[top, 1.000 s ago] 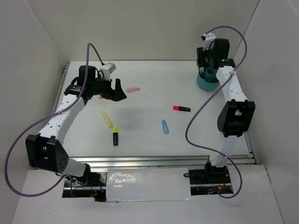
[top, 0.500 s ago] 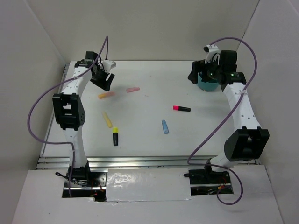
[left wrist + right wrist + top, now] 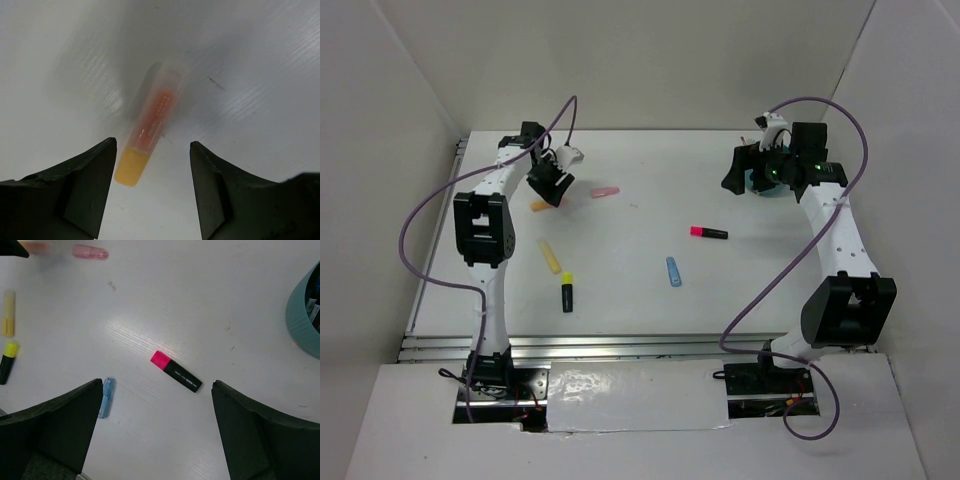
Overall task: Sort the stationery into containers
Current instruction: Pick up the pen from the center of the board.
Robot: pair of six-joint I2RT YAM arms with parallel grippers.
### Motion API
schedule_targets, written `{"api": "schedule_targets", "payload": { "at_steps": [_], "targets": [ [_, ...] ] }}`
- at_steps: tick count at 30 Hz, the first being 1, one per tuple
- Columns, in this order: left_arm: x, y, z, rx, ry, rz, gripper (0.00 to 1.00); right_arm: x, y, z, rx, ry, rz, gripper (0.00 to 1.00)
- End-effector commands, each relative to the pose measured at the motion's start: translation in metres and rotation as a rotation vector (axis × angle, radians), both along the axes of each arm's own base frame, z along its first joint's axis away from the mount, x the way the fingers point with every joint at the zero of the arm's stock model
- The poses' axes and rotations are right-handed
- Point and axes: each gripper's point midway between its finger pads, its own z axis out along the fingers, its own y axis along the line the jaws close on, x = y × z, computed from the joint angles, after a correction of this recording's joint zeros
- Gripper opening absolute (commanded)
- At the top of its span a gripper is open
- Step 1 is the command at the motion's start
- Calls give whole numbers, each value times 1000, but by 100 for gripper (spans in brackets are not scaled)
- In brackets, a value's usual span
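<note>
An orange marker [image 3: 150,131] [image 3: 540,206] lies flat at the table's far left. My left gripper [image 3: 152,146] [image 3: 548,190] hangs over it, open, with the marker's orange end between the jaws nearer the left finger, untouched. My right gripper [image 3: 157,384] [image 3: 739,173] is wide open and empty, raised beside the teal cup [image 3: 306,322] [image 3: 767,187], which it partly hides in the top view. Below it lie a pink-black highlighter [image 3: 176,371] [image 3: 708,232] and a blue marker [image 3: 105,397] [image 3: 673,271]. A pink marker [image 3: 605,191] [image 3: 90,252] rests right of the left gripper.
A pale yellow marker [image 3: 551,256] [image 3: 7,312] and a yellow-black highlighter [image 3: 566,292] [image 3: 7,361] lie at front left. White walls enclose the table on three sides. The purple cables loop above both arms.
My left gripper has swung left and come down over the orange marker, its jaws narrowing. My right gripper has come forward, beside the cup, and opened wide.
</note>
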Motion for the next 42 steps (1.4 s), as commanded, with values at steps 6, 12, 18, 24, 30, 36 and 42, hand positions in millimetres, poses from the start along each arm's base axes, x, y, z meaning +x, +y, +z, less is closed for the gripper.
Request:
{"api": "schedule_targets", "payload": {
  "at_steps": [6,12,18,24,30,36,42],
  "targets": [
    [9,-3,-38,-12,34,11,66,-16,7,40,-1,-92,50,94],
    [-11,-15,-43,6,81,5,45,-37,28,55,-69,-192,178,89],
    [-54,-39,-11,-135,174,89,8,-76,77,92,-224,-425,397,78],
    [-107,-109,92,-637,336,258,0,-106,120,102,-433,-665,571,82],
    [-149,-135,132,-743,418,513,0,-142,183,102,-481,-828,797,72],
    [-190,-155,142,-800,523,522,0,-173,250,68,-579,-895,1103,53],
    [-235,-176,146,-830,576,422,0,-198,305,26,-664,-948,1364,50]
  ]
}}
